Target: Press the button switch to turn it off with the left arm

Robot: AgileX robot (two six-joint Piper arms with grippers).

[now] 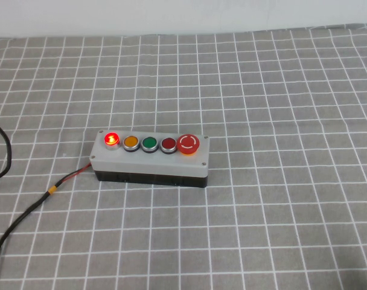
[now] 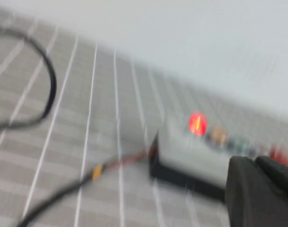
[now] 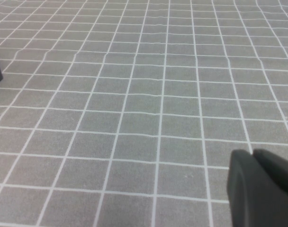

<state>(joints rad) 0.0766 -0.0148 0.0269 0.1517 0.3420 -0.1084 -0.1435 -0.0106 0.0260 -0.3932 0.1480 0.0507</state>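
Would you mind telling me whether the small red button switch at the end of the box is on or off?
On: the button switch glows bright red, unlike its unlit neighbours on the box.

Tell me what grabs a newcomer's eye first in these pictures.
The lit button switch glows red at the left end of the grey-topped box in the middle of the checked cloth. The left gripper hangs short of the box; the right gripper hangs over bare cloth.

No readable words, brands or numbers appear. The only sign is a ring of white curved arrows on the large red mushroom button [image 1: 188,144], at the right end of the grey-topped, black-based plastic switch box [image 1: 150,164] in the high view.
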